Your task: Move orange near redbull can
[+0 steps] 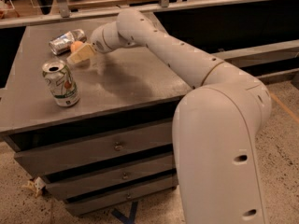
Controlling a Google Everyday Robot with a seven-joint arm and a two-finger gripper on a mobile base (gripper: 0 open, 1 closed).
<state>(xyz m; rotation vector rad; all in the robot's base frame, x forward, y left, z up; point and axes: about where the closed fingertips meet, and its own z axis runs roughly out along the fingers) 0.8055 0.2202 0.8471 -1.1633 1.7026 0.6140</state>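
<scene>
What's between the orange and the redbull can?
Nothing shows in the camera view: the orange sits right beside the redbull can, gripper at the orange.

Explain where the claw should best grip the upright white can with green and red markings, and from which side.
Grip the white can across its mid-body, coming in level from the picture's right, where the arm reaches in. It stands upright with straight round walls. The claw sits beyond it, beside the orange.
</scene>
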